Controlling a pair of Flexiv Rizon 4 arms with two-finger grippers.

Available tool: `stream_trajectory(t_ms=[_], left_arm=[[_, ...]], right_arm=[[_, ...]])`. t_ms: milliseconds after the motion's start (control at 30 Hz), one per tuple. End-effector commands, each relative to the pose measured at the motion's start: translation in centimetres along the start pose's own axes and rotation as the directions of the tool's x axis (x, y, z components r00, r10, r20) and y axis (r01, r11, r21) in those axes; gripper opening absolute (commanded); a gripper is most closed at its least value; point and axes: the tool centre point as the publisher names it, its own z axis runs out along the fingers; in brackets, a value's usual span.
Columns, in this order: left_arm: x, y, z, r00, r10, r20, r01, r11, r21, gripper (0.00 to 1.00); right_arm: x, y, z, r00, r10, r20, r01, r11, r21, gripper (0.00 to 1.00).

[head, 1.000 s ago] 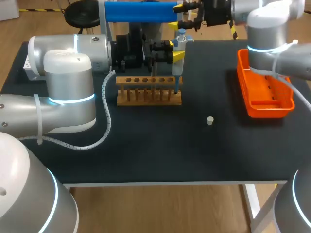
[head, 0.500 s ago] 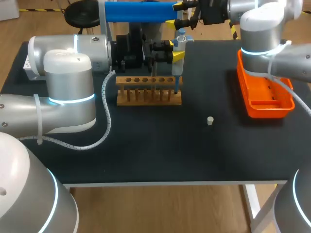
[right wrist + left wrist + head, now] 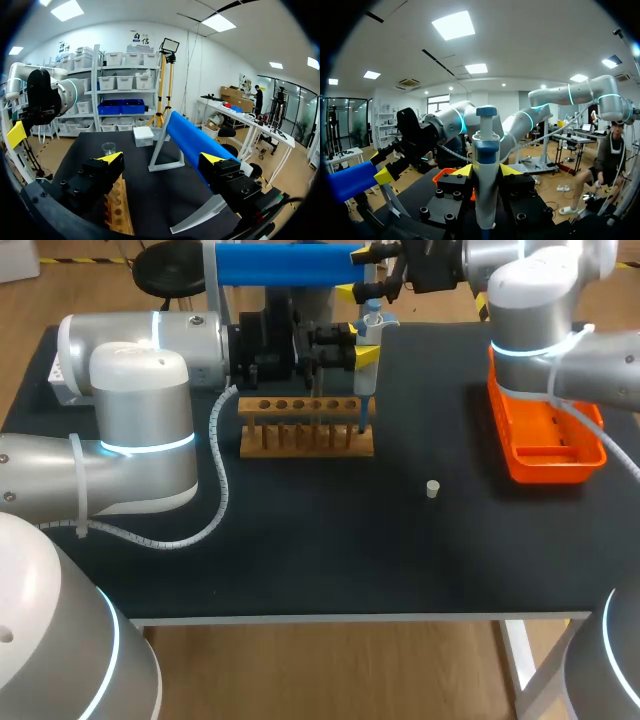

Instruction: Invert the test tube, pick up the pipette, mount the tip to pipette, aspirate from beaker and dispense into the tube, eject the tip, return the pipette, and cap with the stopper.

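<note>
Yellow tips on the right claw stand wide apart with nothing between them. Over the last second this claw has slid along the back edge of the surface and now sits close to the blue bar of the stand there. Nothing else has moved. The left claw stays clamped on the pipette, which is upright with its tip up in the air near the right end of the wooden rack. The tube there is too hidden to make out.

This suggests the liquid-handling step is still held near the rack, while the free arm repositions and has not yet gone to the stopper. That small pale plug lies alone on the surface, between the rack and the orange tray and well apart from both claws, so capping is not yet done.

In the left wrist view the pipette rises straight up from the left claw, gripped from both sides. In the right wrist view the blue bar runs out ahead of the right claw, the beaker stands farther ahead, and the rack lies under one finger.
</note>
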Motion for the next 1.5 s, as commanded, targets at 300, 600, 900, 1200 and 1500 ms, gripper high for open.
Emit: stream_trajectory(t_ms=[300, 600, 900, 1200, 1500], left_arm=[[0.1, 0.0, 0.0, 1.000, 0.001, 0.002, -0.001, 1.000, 0.003, 0.00], [0.1, 0.0, 0.0, 1.000, 0.001, 0.002, -0.001, 1.000, 0.003, 0.00], [-0.1, 0.1, -0.3, 1.000, 0.000, 0.003, 0.000, 1.000, -0.003, 0.00], [-0.7, 0.2, -5.4, 0.996, -0.015, 0.088, 0.021, 0.997, -0.070, 0.00], [-1.8, 0.1, -11.1, 0.982, -0.010, 0.189, 0.036, 0.991, -0.132, 0.00]], right_arm=[[0.0, 0.0, 0.0, 1.000, 0.000, 0.001, 0.000, 1.000, 0.003, 1.00], [0.0, 0.0, 0.0, 1.000, 0.000, 0.001, 0.000, 1.000, 0.003, 1.00], [0.0, 0.0, 0.0, 1.000, 0.000, 0.001, 0.000, 1.000, 0.003, 1.00], [0.0, 0.0, 0.0, 1.000, 0.000, 0.001, 0.000, 1.000, 0.003, 1.00], [0.0, 0.0, 0.0, 1.000, 0.000, 0.001, 0.000, 1.000, 0.003, 1.00]])
